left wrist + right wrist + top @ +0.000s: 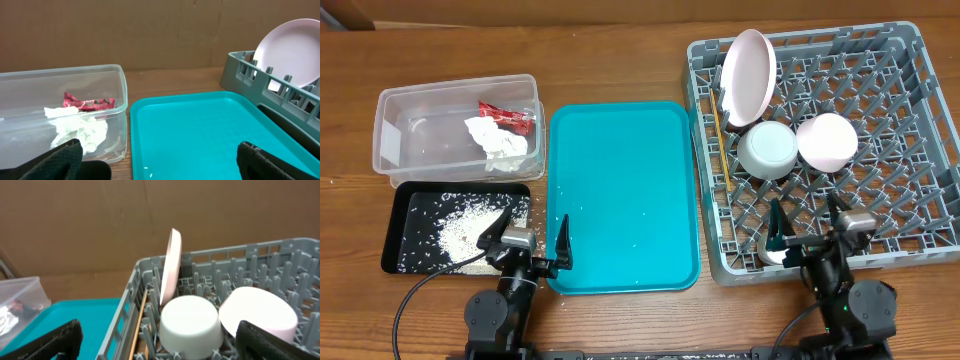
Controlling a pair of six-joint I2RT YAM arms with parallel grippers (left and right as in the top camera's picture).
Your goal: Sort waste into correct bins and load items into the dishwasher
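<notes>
Left pincer (534,222), right pincer (805,212): agape, empty

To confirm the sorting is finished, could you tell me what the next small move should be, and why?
Probably just retract the open left gripper and right gripper: plate, grey bowl, pink bowl and chopsticks sit in the rack, napkin and sauce packet in the clear tub, rice in the black tray. Only specks dot the teal tray.

Tub (384,140) L of serving tray (620,200), rack (910,62) R.
</notes>
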